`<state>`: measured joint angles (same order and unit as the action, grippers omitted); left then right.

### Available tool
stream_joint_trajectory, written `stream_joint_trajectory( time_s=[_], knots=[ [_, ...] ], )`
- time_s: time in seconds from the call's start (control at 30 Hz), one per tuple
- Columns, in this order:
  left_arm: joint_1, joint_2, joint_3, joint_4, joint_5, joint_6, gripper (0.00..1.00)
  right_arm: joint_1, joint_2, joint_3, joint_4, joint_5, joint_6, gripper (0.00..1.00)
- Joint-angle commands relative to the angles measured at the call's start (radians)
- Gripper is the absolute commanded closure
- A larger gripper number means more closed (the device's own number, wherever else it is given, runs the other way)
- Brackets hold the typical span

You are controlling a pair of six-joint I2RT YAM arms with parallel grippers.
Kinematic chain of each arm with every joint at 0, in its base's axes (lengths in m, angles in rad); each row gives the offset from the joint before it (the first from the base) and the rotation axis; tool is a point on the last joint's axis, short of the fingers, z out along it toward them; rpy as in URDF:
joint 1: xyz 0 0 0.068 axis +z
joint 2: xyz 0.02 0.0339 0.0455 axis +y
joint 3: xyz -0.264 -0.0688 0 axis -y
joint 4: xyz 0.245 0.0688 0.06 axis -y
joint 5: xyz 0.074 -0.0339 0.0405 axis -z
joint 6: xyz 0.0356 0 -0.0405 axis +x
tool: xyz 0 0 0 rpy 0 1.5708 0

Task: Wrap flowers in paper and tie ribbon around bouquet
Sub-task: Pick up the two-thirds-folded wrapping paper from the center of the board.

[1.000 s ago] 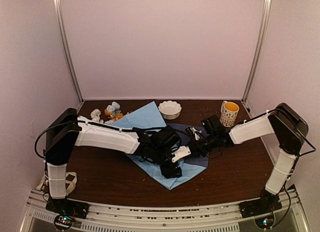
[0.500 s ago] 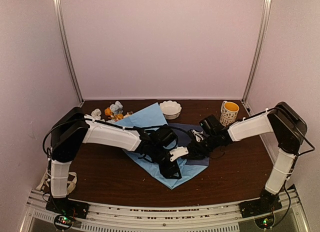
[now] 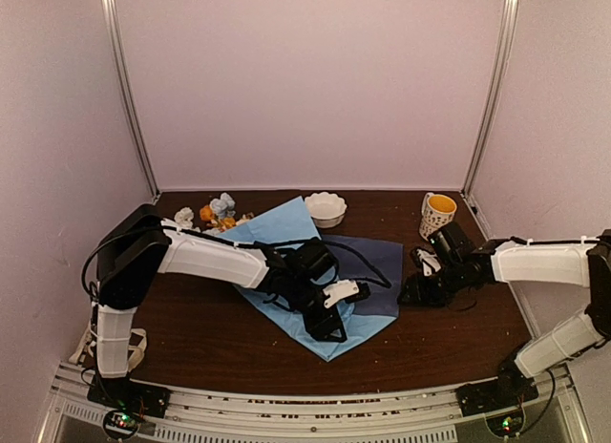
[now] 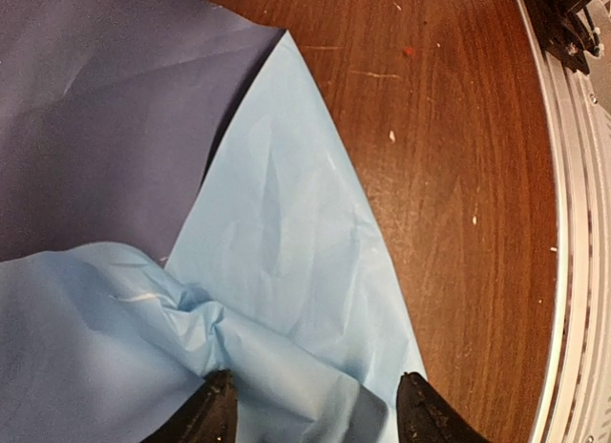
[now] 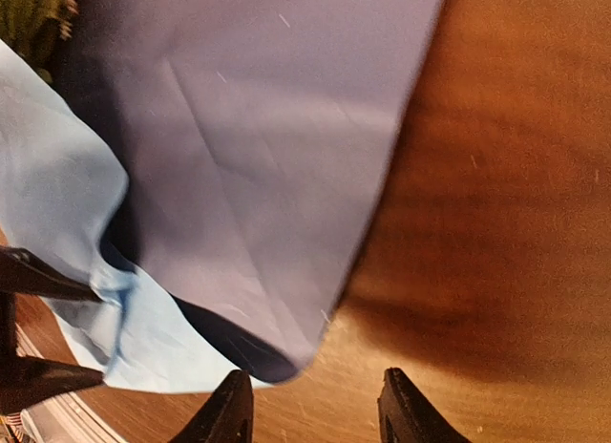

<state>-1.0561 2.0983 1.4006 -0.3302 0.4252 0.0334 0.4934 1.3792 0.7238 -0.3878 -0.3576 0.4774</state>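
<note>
The left jaws are standing apart, straddling a crumpled ridge of the paper [image 4: 286, 252], which is lying central on the worktop [image 3: 458, 338]; the right jaws are hanging parted and empty at its 3 o'clock edge.

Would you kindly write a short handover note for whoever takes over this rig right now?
Left gripper: open, fingertips over a crumpled fold of the paper.
Right gripper: open, empty, over bare table beside the paper's dark edge.
Flowers: far left, blooms beside the paper's corner, unwrapped.
Done: paper spread out, partly folded over.
To do: wrap the flowers, tie the ribbon.
</note>
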Motion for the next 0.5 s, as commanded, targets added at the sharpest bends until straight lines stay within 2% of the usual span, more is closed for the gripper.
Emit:
stream_joint_trajectory(
  time_s=[0.0, 0.2, 0.47],
  knots=[
    [0.002, 0.019, -0.017, -0.001, 0.018, -0.009, 0.39, 0.006, -0.073, -0.159, 0.044, -0.045, 0.135, 0.53],
    [0.004, 0.019, -0.015, -0.007, 0.019, 0.0, 0.39, 0.026, -0.101, -0.304, 0.254, -0.152, 0.329, 0.52],
    [0.004, 0.014, -0.018, -0.009, 0.017, 0.006, 0.39, 0.045, -0.021, -0.301, 0.392, -0.187, 0.426, 0.57]
  ],
)
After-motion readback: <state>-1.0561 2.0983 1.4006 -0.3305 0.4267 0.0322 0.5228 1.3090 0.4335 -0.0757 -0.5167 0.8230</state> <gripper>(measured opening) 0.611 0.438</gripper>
